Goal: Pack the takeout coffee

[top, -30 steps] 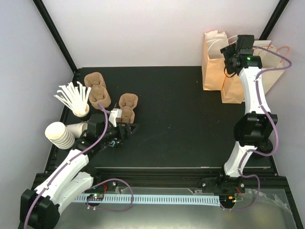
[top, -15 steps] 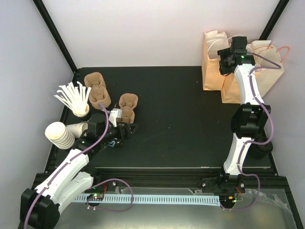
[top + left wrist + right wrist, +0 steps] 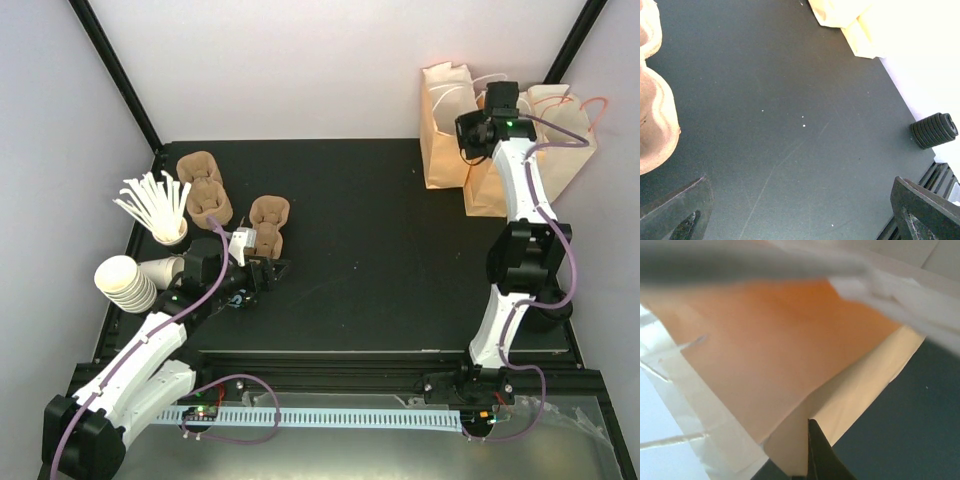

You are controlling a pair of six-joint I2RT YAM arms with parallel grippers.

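The takeout coffee is out of view in every frame. At the back right, my right gripper [image 3: 468, 134] is raised against the left paper bag [image 3: 443, 140]. In the right wrist view its black fingers [image 3: 816, 445] are pressed together at the bag's [image 3: 765, 350] folded edge, shut on the paper. My left gripper [image 3: 263, 272] hovers low over the table just in front of a brown pulp cup carrier [image 3: 268, 222]. It is open: the left wrist view shows the left gripper [image 3: 800, 215] with its fingers wide apart and only bare table between them.
A second cup carrier [image 3: 204, 188] lies at the back left. A cup of white stirrers [image 3: 155, 205] and stacked lidless white cups [image 3: 125, 283] stand at the left edge. A second paper bag [image 3: 560, 135] stands behind the right arm. A black ribbed part [image 3: 935, 130] sits by the table's right edge.
My right gripper has moved left over the bags and closed on the left bag's edge; that bag now leans to the left. The left arm has not moved.
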